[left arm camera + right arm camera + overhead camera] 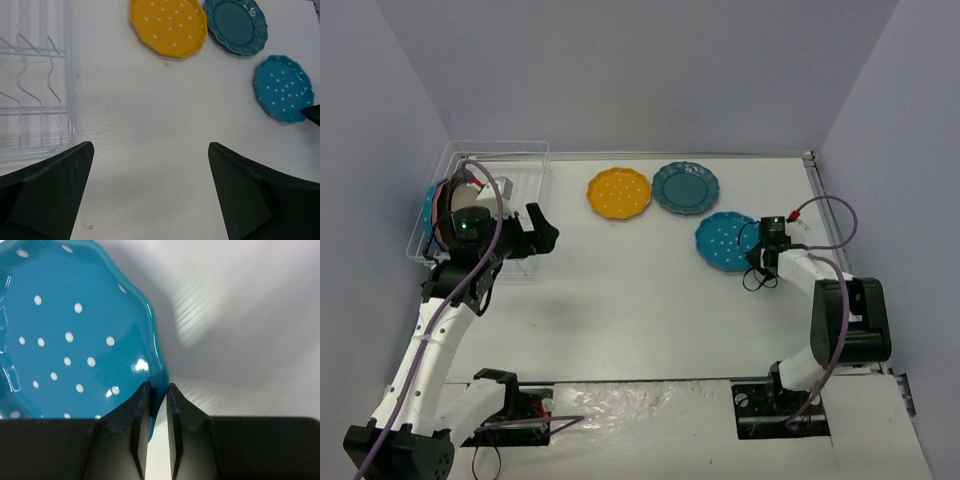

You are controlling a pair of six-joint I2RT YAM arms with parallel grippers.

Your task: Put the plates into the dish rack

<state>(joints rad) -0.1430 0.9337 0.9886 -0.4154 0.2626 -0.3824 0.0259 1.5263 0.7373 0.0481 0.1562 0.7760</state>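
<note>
I see my right gripper (158,390) pinched on the scalloped rim of the bright blue plate (75,330), glossy, white-dotted (right of centre in the top view), left gripper (150,146) spread wide, holding nothing, dish rack (525,150) at upper left.

the dish rack (535,165) sits at the far left of the table (640,320), and some plates (438,212) stand on edge in its left side (how many, i can't count from here). out on the table, the first plate (618,192) lies far and about centre, with the second plate (685,187) just beside it on the right. the third plate (727,240) lies nearer and further right. the right gripper (158,390) is at that plate's near right edge, the rim between its fingers. the left gripper (150,145) hangs just right of the rack's near end, fingers spread.
</note>
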